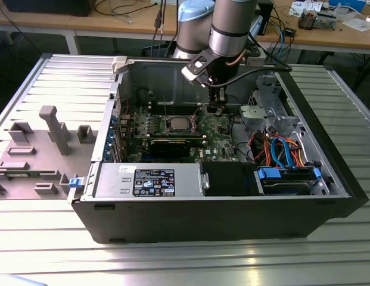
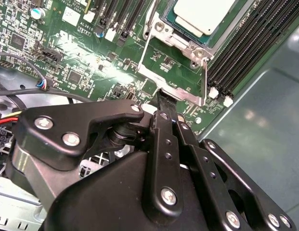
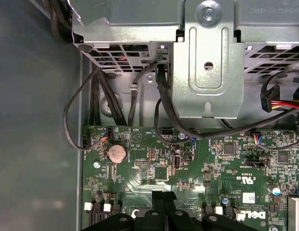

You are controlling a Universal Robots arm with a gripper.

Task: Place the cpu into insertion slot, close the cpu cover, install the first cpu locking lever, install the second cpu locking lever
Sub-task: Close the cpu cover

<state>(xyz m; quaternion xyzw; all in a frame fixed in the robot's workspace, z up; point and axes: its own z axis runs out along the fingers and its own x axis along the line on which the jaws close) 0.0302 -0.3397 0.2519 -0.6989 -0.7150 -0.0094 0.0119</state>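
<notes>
**Status.** The chip (image 2: 203,14) lies flat in the socket (image 2: 188,48), on the green board (image 3: 154,159) inside the open computer case (image 1: 220,214) on the worktop (image 1: 173,262). The cover (image 2: 190,95) is not yet down. It stands swung open from the socket toward the exterior view's right. The gripper (image 1: 215,109) hangs just beside the socket on that side.

**Fingers.** In the second wrist view the fingers (image 2: 162,120) are drawn close together at the free edge of the cover. They appear to pinch that edge, though the contact itself is partly hidden.

**Step in hand: closing the cover.** Judged from these views:
- Keep the grip on the free edge only, away from the window.
- Swing the cover in an arc about its hinge; a straight push would likely bend the thin frame.
- Lower it evenly so that the window settles around the chip's metal top.
- Watch for slipping, since the frame is thin, smooth metal.

**Orientation.**
- The chip's metal top faces up, out of the case. It is square, with no long axis.
- The cover is also near square. Its hinge line and free edge run across the direction of the memory slots (image 2: 250,43), and its free edge points toward the gripper.
</notes>
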